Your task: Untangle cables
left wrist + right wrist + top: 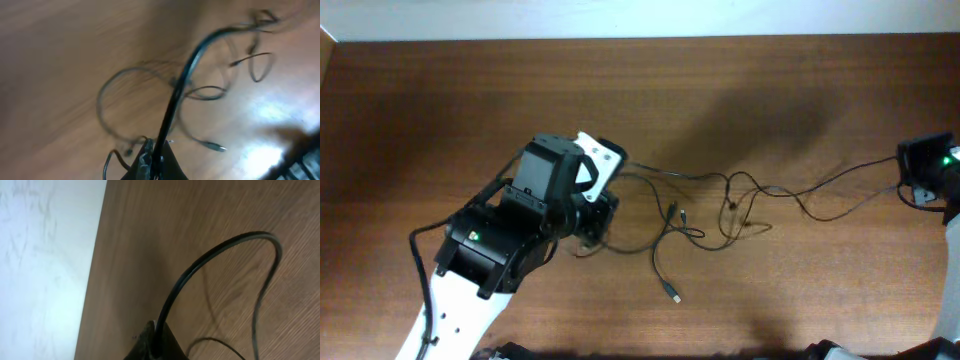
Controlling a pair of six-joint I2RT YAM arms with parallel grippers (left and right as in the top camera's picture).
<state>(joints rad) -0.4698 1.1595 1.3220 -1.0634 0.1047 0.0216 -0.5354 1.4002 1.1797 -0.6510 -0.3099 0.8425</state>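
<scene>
Thin black cables lie in loose loops across the middle of the wooden table, with a small knot near the centre and a plug end at the front. One strand runs right to my right gripper, another left to my left gripper. In the left wrist view my left gripper is shut on a cable, with loops and a plug beyond. In the right wrist view my right gripper is shut on a cable that arches up and away.
The wooden table stretches to a white wall edge at the back. My left arm's body covers the front left. In the right wrist view the table's edge meets a white surface.
</scene>
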